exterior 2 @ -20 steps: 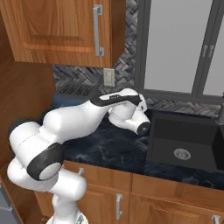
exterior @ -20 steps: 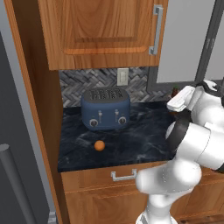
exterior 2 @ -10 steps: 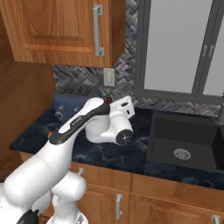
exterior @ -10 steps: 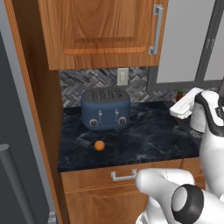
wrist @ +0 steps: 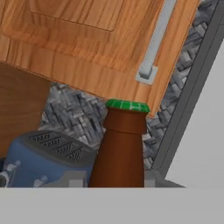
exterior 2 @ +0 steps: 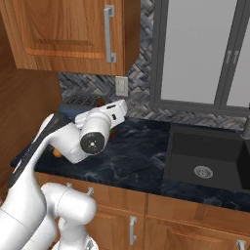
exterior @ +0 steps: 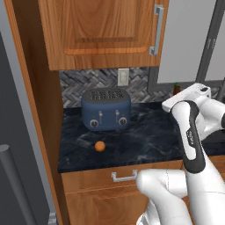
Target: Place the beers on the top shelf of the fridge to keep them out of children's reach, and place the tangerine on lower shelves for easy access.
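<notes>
Hand view: my claw [wrist: 114, 179] facing brown bottle [wrist: 119, 148], neck upright; cabinet edge [wrist: 83, 83] above, toaster [wrist: 48, 157] left.

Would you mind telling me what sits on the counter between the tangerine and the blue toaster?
Nothing: in the left base view only bare dark marbled counter separates the tangerine from the blue toaster behind it.

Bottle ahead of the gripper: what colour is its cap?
Green. The brown bottle has a green cap, clearest in the hand view.
</notes>
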